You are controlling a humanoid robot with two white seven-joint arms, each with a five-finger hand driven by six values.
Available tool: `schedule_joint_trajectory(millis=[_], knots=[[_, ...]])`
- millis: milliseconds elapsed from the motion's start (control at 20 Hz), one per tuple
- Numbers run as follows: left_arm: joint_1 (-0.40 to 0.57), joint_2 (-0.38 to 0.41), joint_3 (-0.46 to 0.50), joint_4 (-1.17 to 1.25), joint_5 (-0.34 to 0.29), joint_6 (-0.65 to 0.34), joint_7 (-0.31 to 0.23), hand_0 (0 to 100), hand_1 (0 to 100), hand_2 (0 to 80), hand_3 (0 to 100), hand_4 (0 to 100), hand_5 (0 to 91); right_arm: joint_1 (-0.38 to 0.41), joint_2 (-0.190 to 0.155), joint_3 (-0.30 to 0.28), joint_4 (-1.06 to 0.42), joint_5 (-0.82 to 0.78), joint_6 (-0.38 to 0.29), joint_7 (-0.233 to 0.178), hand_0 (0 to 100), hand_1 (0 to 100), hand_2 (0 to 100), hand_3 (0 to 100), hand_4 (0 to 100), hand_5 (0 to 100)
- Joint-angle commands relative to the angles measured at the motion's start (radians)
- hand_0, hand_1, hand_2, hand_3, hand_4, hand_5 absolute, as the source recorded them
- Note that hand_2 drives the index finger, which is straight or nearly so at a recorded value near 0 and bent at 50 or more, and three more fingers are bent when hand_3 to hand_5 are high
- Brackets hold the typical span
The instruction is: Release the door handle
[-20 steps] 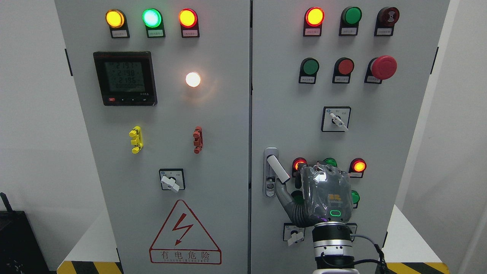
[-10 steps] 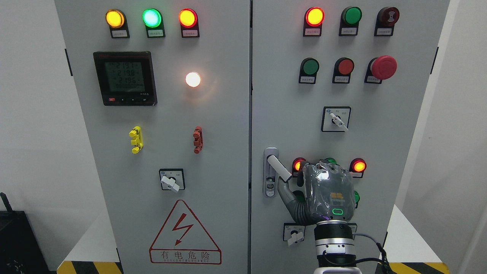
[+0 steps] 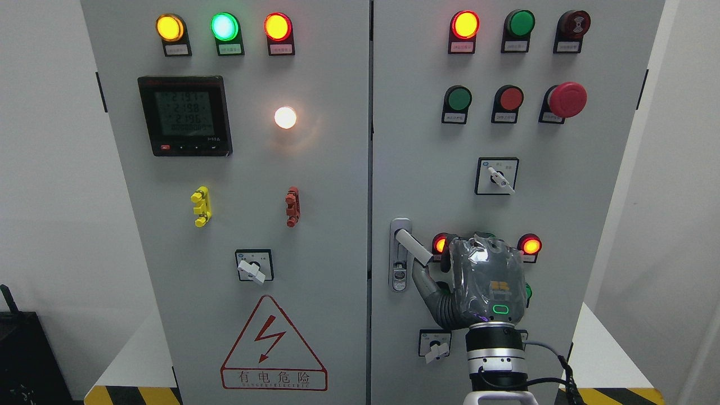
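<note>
Right hand (image 3: pixel 485 284): your thumb sits just under the swing handle's free end, other fingers hidden, so grip cannot be told | swing handle (image 3: pixel 412 247): angled out near right cabinet door's (image 3: pixel 427 169) left edge | judgement: release unfinished; left arm unseen.

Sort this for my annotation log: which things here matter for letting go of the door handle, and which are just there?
Part of the job:
- door handle
- right hand, beside the handle

Just there:
- emergency stop button
- digital meter
- warning triangle
- indicator lamps
</note>
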Motion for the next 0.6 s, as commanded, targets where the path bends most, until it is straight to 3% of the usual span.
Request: schedule_joint_trajectory(millis=[0, 551], knots=[[0.000, 0.000, 0.000, 0.000, 0.000, 0.001, -0.001, 0, 0, 4.7, 11, 0, 0.0, -0.001, 0.000, -0.003, -0.001, 0.000, 0.001, -0.001, 47, 42, 75, 98, 77, 70], [0.000, 0.000, 0.000, 0.000, 0.000, 0.001, -0.001, 0, 0, 4.8, 11, 0, 0.0, -0.001, 0.000, -0.011, -0.004, -0.008, 0.001, -0.001, 48, 42, 75, 97, 77, 70]])
